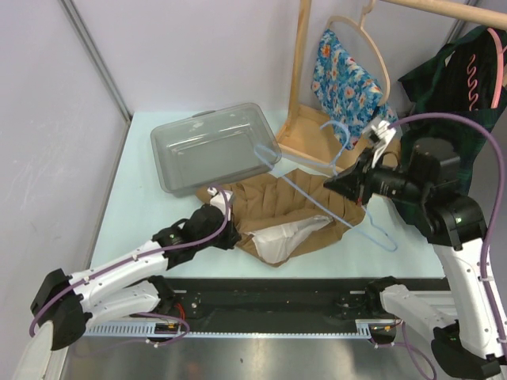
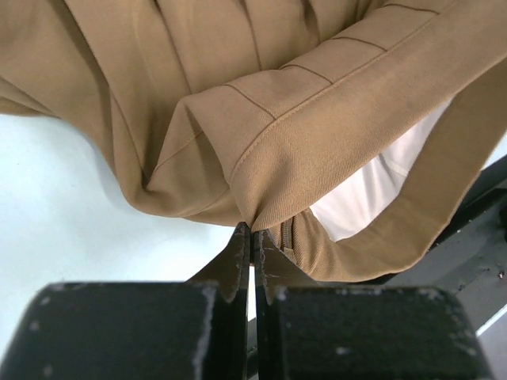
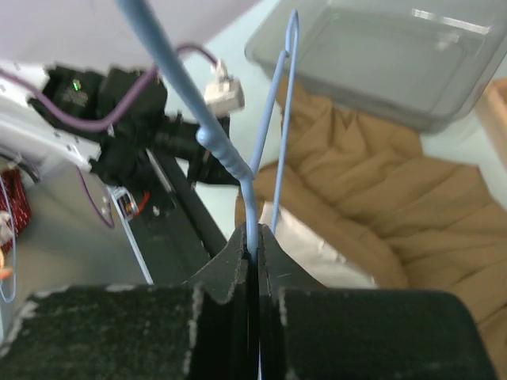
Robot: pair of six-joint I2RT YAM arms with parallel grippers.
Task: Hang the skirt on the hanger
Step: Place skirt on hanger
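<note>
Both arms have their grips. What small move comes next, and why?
Probably ease the right gripper down and leftward, steering the far tip of the hanger toward the waistband opening. The left gripper pinches the skirt there, white lining showing; the hanger is above, not yet inside.

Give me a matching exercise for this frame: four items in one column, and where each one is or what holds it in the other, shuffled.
Items
1. skirt
2. hanger
3. grey bin
4. floral garment

Places
a. hanging on the wooden rack at the back right
b. waistband pinched in the shut left gripper
c. wire clamped in the shut right gripper
d. sitting on the table behind the skirt, in no gripper

Pairs: 1-b, 2-c, 3-d, 4-a
</note>
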